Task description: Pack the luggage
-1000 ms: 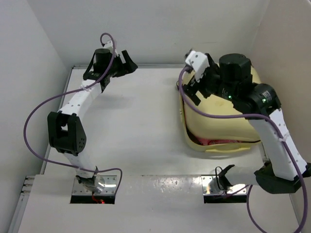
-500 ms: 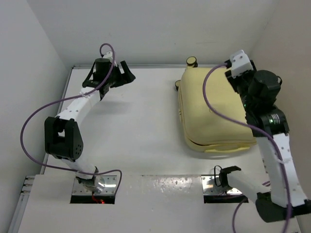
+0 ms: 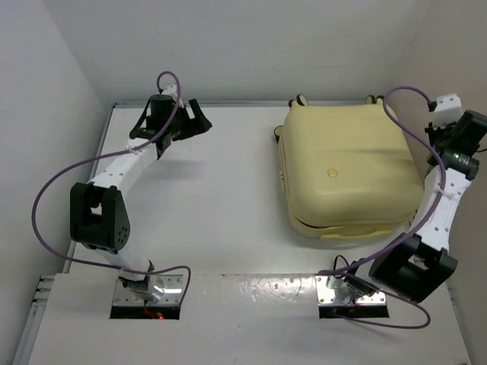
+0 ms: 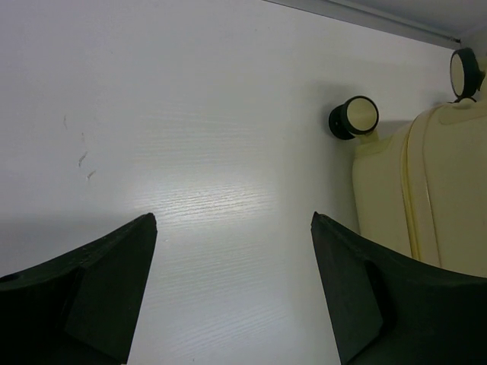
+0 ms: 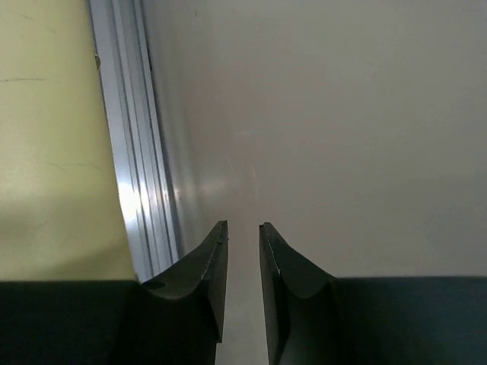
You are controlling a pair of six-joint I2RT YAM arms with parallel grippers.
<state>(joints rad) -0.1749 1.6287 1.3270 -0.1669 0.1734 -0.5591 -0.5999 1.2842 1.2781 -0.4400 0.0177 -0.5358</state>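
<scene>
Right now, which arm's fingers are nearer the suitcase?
Right. The right fingers sit just off the suitcase's right edge; the left fingers hang farther away, beyond its left side.

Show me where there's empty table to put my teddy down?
The wide bare table between the left gripper and the luggage is free, down to the near edge. The right side is crowded: luggage fills it, right gripper squeezed by the wall.

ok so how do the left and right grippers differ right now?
The left gripper has its jaws wide apart; the right gripper has them almost closed, only a slit. The left gripper faces the table beside the luggage wheels; the right gripper faces the side wall past the edge rail. Shared: both empty, neither touching the luggage.
</scene>
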